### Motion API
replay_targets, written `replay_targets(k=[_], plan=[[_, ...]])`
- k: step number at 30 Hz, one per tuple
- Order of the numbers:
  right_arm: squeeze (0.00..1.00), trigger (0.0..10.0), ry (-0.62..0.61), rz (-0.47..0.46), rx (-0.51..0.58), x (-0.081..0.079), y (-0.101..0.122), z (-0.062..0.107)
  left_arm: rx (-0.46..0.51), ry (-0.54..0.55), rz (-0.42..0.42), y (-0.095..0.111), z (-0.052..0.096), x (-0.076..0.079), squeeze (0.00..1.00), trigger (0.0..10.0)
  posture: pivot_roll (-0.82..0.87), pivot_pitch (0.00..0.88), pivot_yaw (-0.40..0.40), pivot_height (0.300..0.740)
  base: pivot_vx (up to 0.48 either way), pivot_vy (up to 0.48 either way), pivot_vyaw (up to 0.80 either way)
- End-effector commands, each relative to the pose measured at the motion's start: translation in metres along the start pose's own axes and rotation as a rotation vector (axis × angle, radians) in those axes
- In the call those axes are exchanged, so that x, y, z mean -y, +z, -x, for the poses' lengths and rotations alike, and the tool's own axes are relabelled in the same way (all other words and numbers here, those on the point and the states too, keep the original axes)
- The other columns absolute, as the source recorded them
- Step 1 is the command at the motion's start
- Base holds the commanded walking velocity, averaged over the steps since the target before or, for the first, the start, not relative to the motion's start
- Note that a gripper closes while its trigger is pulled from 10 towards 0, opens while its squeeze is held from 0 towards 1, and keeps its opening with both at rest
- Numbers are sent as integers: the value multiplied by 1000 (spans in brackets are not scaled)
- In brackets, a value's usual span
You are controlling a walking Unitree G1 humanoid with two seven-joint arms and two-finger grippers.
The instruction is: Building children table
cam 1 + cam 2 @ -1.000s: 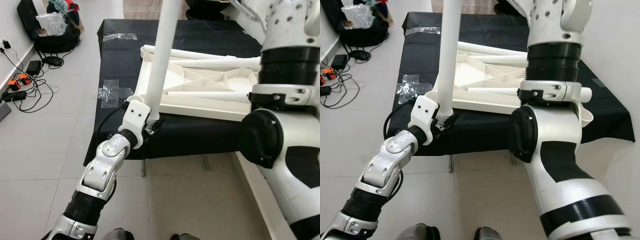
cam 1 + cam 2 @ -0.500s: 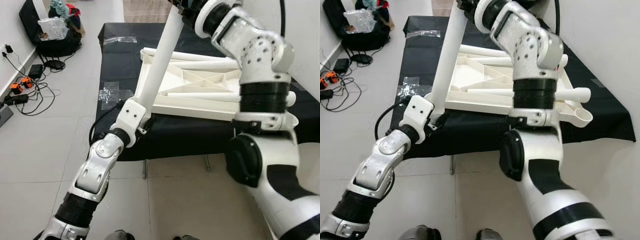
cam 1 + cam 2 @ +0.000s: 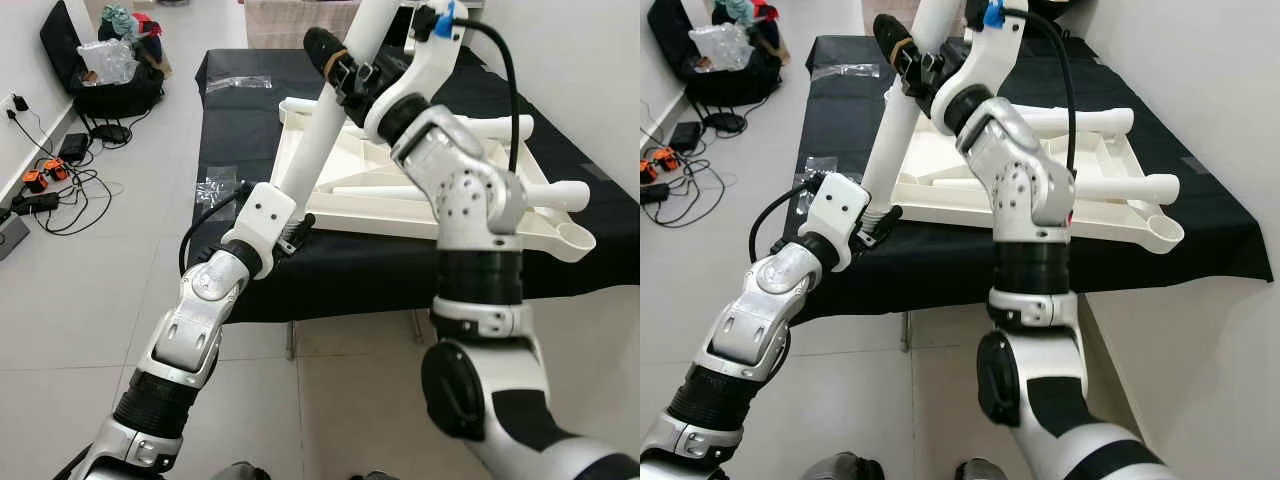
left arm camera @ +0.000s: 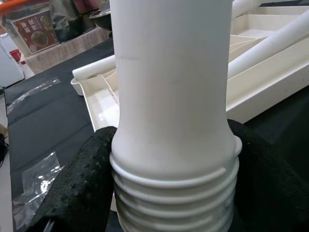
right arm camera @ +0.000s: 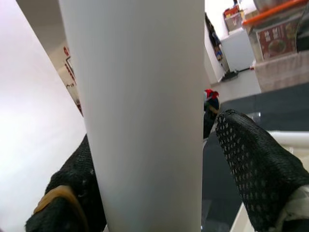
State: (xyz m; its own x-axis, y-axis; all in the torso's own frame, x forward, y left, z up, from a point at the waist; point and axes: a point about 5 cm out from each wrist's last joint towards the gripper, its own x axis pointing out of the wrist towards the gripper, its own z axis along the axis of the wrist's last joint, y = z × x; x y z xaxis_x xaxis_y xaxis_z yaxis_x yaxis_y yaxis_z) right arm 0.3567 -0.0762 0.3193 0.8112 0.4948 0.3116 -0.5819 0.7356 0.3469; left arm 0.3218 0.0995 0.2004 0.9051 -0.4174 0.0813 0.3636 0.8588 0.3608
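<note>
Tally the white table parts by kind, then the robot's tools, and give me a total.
table legs: 4, one raised and three lying on the upturned top
tabletop: 1
tools: 2, the left tool and the right tool, both at the raised leg
Total: 7

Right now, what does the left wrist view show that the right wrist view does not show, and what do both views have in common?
Left wrist view alone: the ribbed threaded end of the long white plastic table leg, clamped between the left gripper's black fingers, with the upturned white plastic tabletop lying on the black tablecloth.

Right wrist view alone: the leg's smooth upper shaft between the right gripper's black fingers, with a white wall behind.

Both share the same white leg between black fingers.
</note>
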Motion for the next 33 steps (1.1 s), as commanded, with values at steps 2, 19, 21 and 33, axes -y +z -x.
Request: replay_targets(k=[2, 19, 21, 33], plan=[[0, 10000, 5, 13, 0, -3, -8, 5, 18, -11, -18, 2, 2, -1, 0, 10000, -7, 24, -35, 740, 0, 0, 0], [0, 10000, 11, 62, -62, -9, -41, 12, 25, -70, -30, 4, 3, 11, 0, 10000, 7, 36, -40, 740, 0, 0, 0], [0, 10000, 7, 59, -64, -9, -42, 12, 31, -73, -14, 6, 2, 13, 0, 10000, 9, 41, -42, 740, 0, 0, 0], [0, 10000, -30, 77, -58, -6, -41, 9, 37, -93, -31, 4, 2, 20, 0, 10000, 5, 43, -40, 740, 0, 0, 0]])
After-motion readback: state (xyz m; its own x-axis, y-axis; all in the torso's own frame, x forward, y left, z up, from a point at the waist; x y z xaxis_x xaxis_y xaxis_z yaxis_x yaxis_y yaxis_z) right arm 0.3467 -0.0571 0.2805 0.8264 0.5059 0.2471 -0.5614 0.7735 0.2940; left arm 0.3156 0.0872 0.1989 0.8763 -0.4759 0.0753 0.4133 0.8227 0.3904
